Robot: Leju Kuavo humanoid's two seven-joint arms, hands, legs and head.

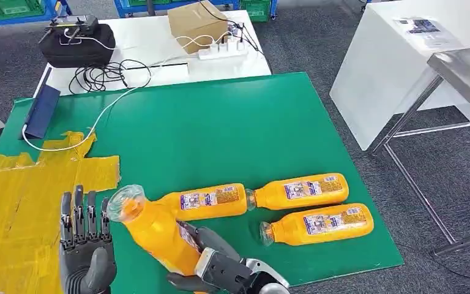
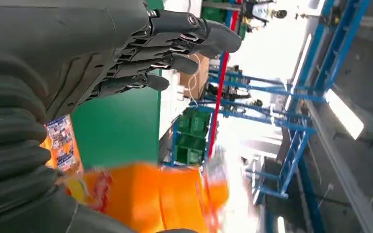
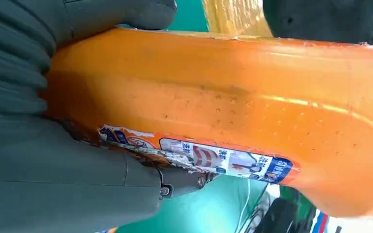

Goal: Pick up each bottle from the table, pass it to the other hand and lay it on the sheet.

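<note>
My right hand [image 1: 220, 269] grips an orange bottle [image 1: 153, 229] by its lower body and holds it tilted above the green mat, its clear neck pointing toward my left hand. Up close, this held bottle [image 3: 252, 116] has a torn label and my right hand [image 3: 53, 160] wraps around it. Beside the bottle's neck my left hand [image 1: 85, 248] stands open, fingers straight and apart, over the yellow sheet [image 1: 18, 208]. My left hand [image 2: 126, 53] holds nothing, with the bottle [image 2: 160, 194] blurred beside it. Three more orange bottles [image 1: 211, 201] [image 1: 300, 191] [image 1: 321, 224] lie on the mat.
The green mat [image 1: 208, 128] covers the table. A blue folder [image 1: 41, 110] and a white cable [image 1: 104, 110] lie at its far left. Behind it are a black bag [image 1: 76, 44], a cardboard box [image 1: 197, 24] and a power strip [image 1: 223, 50]. A white table [image 1: 398, 67] stands to the right.
</note>
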